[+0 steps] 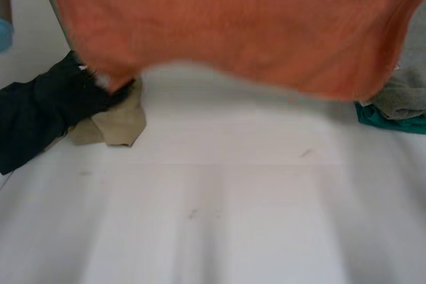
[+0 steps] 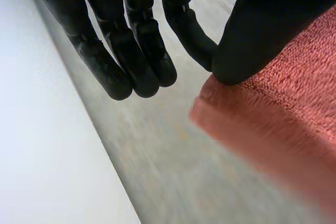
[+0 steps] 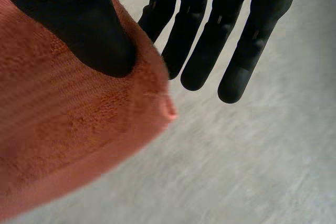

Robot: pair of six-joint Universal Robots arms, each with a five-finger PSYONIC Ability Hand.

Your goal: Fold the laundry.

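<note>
The orange towel [image 1: 233, 24] hangs stretched above the tabletop [image 1: 219, 224], long edge running between the hands, cloth dropping below both; left hand [image 2: 262, 35] pinches 1 top corner, thumb against finger, right hand [image 3: 79, 22] pinches the other likewise

- The orange towel [image 1: 226, 24] is matt terry cloth. Its pile looks rough and runs in fine ribs.
- The left hand [image 2: 131, 51] and the right hand [image 3: 210, 40] look like smooth black plastic or rubber with a dull sheen.
- The table [image 1: 219, 217] is white, smooth and matt, with a few faint scuffs.
- The dark garment [image 1: 40, 108] is soft matt cloth.
- The beige cloth [image 1: 116, 124] looks like smooth, flat-woven fabric.
- The grey towel [image 1: 403, 94] has a thick, fuzzy nap.
- The teal cloth [image 1: 393, 121] is matt fabric.
</note>
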